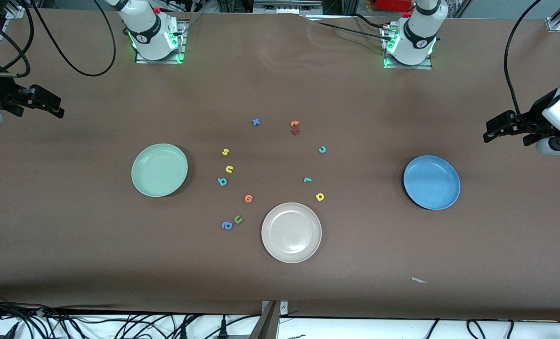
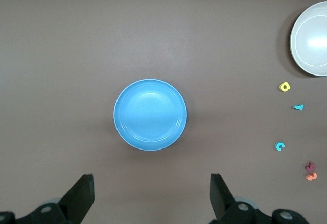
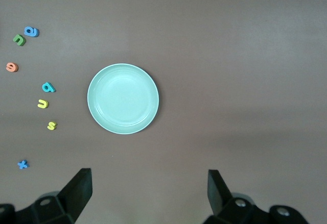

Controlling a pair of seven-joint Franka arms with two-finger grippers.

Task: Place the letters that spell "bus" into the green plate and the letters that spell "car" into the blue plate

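Observation:
The green plate (image 1: 159,170) lies empty toward the right arm's end, the blue plate (image 1: 431,182) empty toward the left arm's end. Beside the green plate lie the yellow "s" (image 1: 225,151), yellow "u" (image 1: 229,169) and teal "b" (image 1: 222,181). Between the middle and the blue plate lie the teal "c" (image 1: 322,149), teal "r" (image 1: 307,179) and yellow "a" (image 1: 320,197). My right gripper (image 1: 57,107) hangs open and empty over bare table at its end. My left gripper (image 1: 488,132) hangs open and empty at the other end, with the blue plate (image 2: 150,114) in its wrist view.
A beige-white plate (image 1: 291,232) sits nearest the front camera in the middle. Other letters lie loose: an orange one (image 1: 248,198), a green "u" (image 1: 238,219), a blue "a" (image 1: 227,225), a blue "x" (image 1: 255,122) and an orange and dark red pair (image 1: 295,127). A paper scrap (image 1: 419,280) lies near the front edge.

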